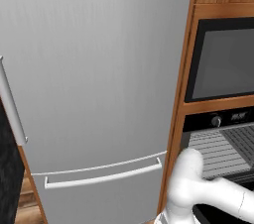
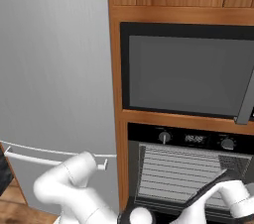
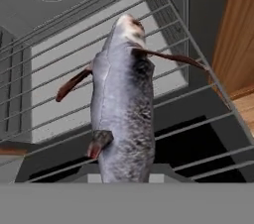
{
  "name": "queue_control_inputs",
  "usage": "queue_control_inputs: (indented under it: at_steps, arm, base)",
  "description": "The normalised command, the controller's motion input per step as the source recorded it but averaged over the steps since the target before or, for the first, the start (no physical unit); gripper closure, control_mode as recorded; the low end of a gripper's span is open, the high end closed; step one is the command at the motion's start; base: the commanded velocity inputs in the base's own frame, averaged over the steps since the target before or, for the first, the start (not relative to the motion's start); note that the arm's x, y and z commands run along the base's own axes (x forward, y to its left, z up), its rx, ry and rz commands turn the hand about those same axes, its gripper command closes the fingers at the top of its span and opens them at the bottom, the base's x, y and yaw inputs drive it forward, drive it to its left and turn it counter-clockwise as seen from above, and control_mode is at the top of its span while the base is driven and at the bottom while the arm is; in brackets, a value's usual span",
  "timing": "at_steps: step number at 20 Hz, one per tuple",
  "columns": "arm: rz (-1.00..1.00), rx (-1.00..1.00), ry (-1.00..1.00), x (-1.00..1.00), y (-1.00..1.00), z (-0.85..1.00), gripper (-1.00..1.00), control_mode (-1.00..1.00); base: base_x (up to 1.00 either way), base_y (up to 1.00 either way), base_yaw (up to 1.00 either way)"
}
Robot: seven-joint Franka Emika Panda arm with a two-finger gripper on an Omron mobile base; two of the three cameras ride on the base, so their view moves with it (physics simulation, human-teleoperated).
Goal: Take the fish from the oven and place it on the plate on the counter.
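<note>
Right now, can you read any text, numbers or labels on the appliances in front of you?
Oven display: pale digits, too blurred to read.
Oven control strip: a small pale mark, perhaps a brand, too small to read.
Fridge and upper glass-fronted appliance: no lettering visible.

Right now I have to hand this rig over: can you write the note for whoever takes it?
Claw: reaching into the oven; its fingertips are hidden, so grip on the fish can't be confirmed.
Fish: fills the middle of the hand view, running straight up from the claw's edge, with the oven's wire rack behind it. Whether it lies on the rack or is lifted off it, I can't tell.
Oven: open, arm bent low in front of it, below the dark glass-fronted appliance, right of the grey fridge.
Done: fish reached.
Left: confirm the grip, pull the fish out, carry it to the plate on the counter.
</note>
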Motion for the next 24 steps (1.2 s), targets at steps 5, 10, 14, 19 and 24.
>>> queue_control_inputs:
  at_steps: [5, 10, 14, 19, 24]
  arm:
    - [0.0, -0.02, -0.58, -0.97, 0.92, 0.63, 1.0, -1.0]
    - [0.0, -0.05, -0.72, -0.74, 0.99, 0.58, 1.0, -1.0]
    - [0.0, 0.08, -0.43, -0.52, 0.49, 1.0, 1.0, -1.0]
    - [0.0, 0.02, -0.46, -0.33, 0.58, 1.0, 1.0, -1.0]
    - [0.0, -0.03, -0.59, -0.38, 0.84, 1.0, 1.0, -1.0]
  base:
    - [0.0, 0.0, 0.0]
    - [0.0, 0.0, 0.0]
    - [0.0, 0.0, 0.0]
    - [0.0, 0.0, 0.0]
    - [0.0, 0.0, 0.0]
